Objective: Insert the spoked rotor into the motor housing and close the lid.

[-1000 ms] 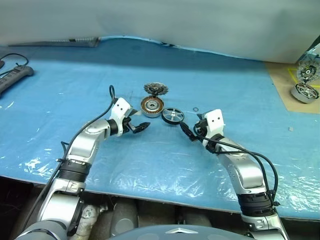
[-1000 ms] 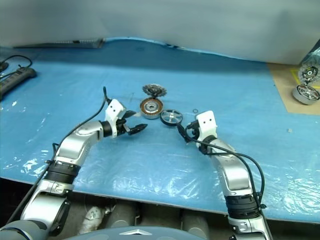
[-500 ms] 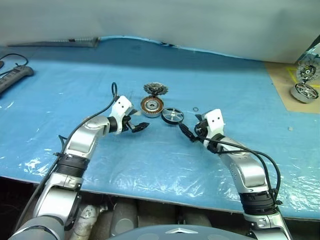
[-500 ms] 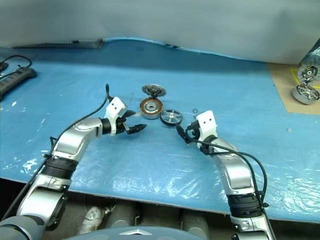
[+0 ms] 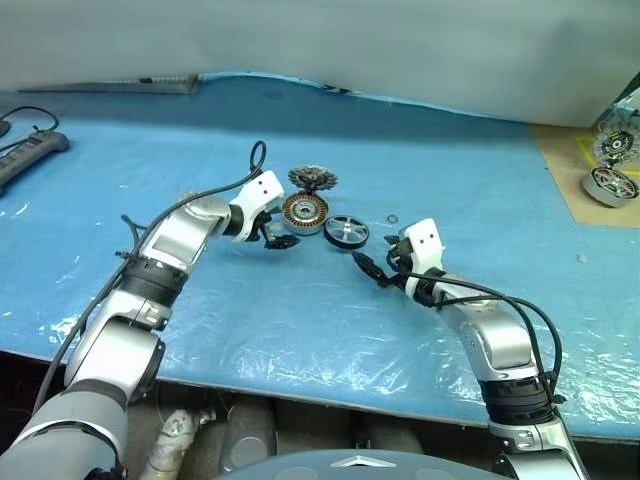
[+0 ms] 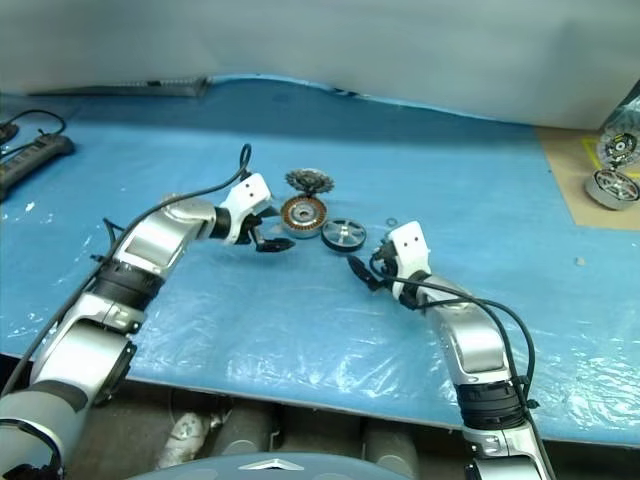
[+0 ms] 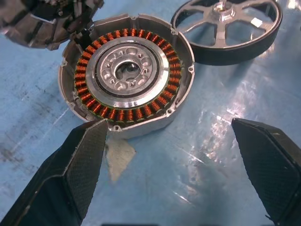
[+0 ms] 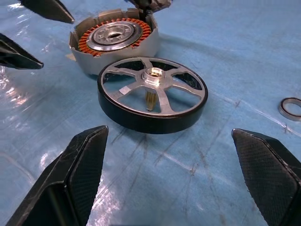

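The motor housing, a silver-rimmed disc with copper windings, lies on the blue sheet. Behind it, touching its far edge, sits the toothed grey lid. The black-rimmed spoked rotor lies flat just right of the housing. My left gripper hovers open at the housing's near left side, and the left wrist view looks down on the housing between its fingers. My right gripper stands open just in front of the rotor, pointing at it with nothing held.
A small metal ring lies right of the rotor. More motor parts sit on a tan board at the far right. A power strip lies at the far left. The table's front edge runs close below both arms.
My left arm has lifted and swung right toward the housing, with its wrist turned a little, the gripper still slanting well off straight down. The right gripper has stayed put, still open.
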